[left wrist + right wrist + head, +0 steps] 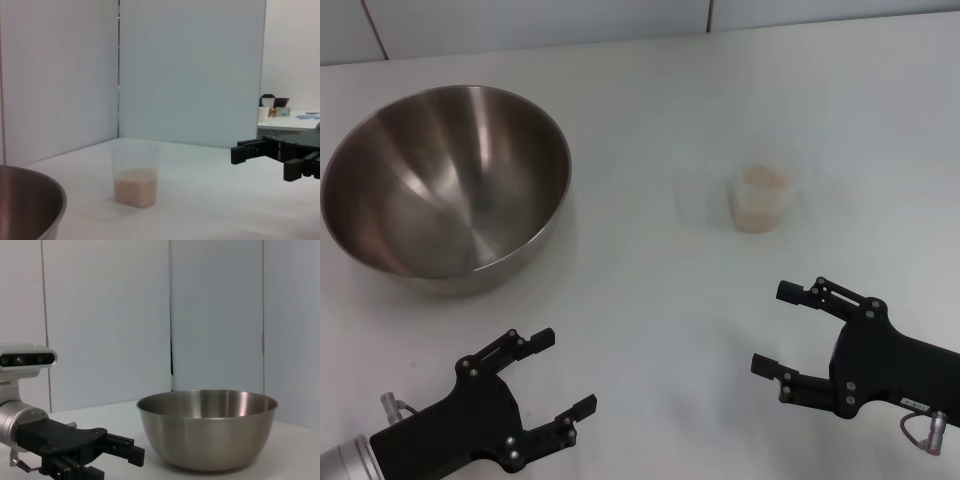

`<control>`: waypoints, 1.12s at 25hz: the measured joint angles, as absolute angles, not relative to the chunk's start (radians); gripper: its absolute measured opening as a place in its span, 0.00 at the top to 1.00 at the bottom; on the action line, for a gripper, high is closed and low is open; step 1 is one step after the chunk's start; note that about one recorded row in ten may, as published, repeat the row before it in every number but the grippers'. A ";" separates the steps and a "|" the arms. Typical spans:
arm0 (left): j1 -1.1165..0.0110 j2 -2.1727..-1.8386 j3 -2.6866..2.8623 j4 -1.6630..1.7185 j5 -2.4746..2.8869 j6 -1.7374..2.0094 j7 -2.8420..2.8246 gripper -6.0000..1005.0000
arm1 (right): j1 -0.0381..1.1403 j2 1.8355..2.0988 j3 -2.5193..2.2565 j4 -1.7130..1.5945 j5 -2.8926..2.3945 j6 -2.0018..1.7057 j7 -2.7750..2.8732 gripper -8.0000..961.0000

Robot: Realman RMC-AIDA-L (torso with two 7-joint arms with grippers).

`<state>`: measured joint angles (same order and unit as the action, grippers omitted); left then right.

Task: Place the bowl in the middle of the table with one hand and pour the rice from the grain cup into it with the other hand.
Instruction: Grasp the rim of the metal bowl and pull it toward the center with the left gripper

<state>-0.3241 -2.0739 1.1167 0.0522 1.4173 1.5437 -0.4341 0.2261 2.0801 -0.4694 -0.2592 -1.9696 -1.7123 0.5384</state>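
Large steel bowl (445, 180) standing upright on the white table (650, 300) at about ten o'clock in the head view, well left of centre, shiny inside bare. Clear grain cup (766, 198) upright at about two o'clock, well apart from the bowl, partly filled with pale rice (765, 180); the same cup (135, 173) in the left wrist view, grains (135, 186) settled in its lower part. Left gripper (560, 372) low at seven o'clock, fingers spread apart, holding nothing, just short of the bowl's near side. Right gripper (777, 328) at five o'clock, fingers likewise apart and empty, near the cup but not touching it. Grey panelled wall (215, 315) behind the table.
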 joint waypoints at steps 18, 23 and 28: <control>-0.307 -2.067 0.813 0.412 1.416 1.726 -0.921 0.17 | 0.234 2.082 -0.471 -0.258 -1.969 -1.731 0.538 0.14; -0.273 -2.076 0.868 0.843 1.434 1.422 -1.365 0.17 | 0.236 2.082 -0.471 -0.258 -1.969 -1.750 0.538 0.14; -0.235 -2.060 1.077 1.188 1.655 1.049 -1.790 0.17 | 0.228 2.082 -0.467 -0.262 -1.966 -1.773 0.538 0.14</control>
